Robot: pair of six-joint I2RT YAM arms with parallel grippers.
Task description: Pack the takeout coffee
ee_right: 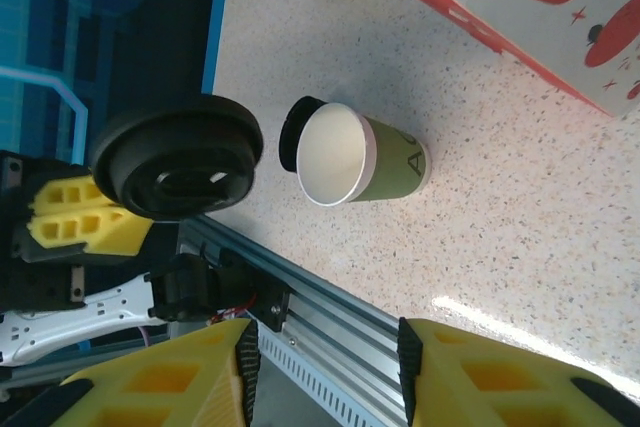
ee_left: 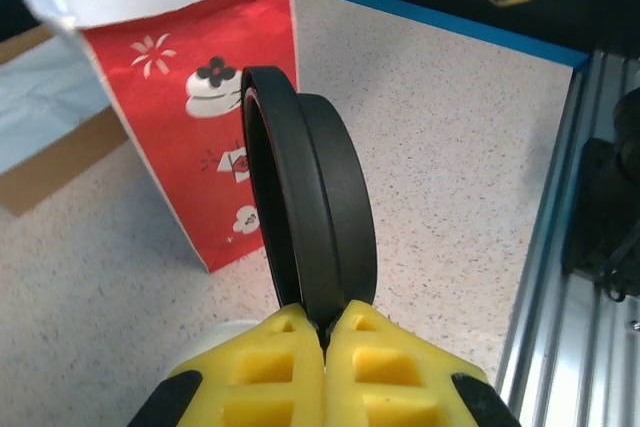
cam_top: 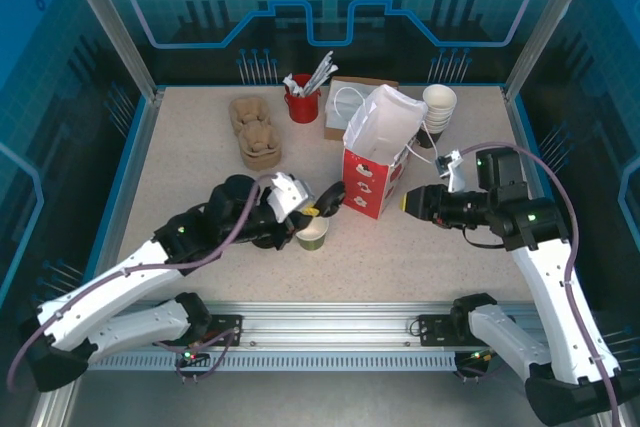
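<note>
Plainly, the small olive-green paper cup (ee_right: 395,162) stands upright and uncovered on the speckled table (cam_top: 200,167), just in front of the left arm's wrist. Its inside shows white, and no liquid can be made out in it. The round black plastic lid (ee_left: 325,207) is not on the cup. The left gripper (ee_left: 325,332) has its yellow fingers clenched on the lid's lower rim and holds it on edge above the table, just beside the cup, between the cup and the bag.

The red-and-white printed paper bag (cam_top: 372,172) stands upright in the middle of the table with its white mouth pulled open towards the back. What lies inside cannot be seen. Behind it stands an open brown cardboard box with a pale inside (cam_top: 350,97), partly covered. A red cup (cam_top: 302,107) at the back holds white wrapped sticks. A stack of white paper cups (cam_top: 439,105) stands at the back right, and brown moulded pulp trays (cam_top: 256,137) are piled at the back left.

The right gripper (ee_right: 325,372) hangs near the bag's right side, its fingers spread and grasping nothing.

From the left wrist the lid's edge reads as two bands, so whether it is one lid or two nested cannot be told. From the right wrist a dark crescent sits against the cup's rim; it is hard to make out. The bag is cut off in both wrist views.
</note>
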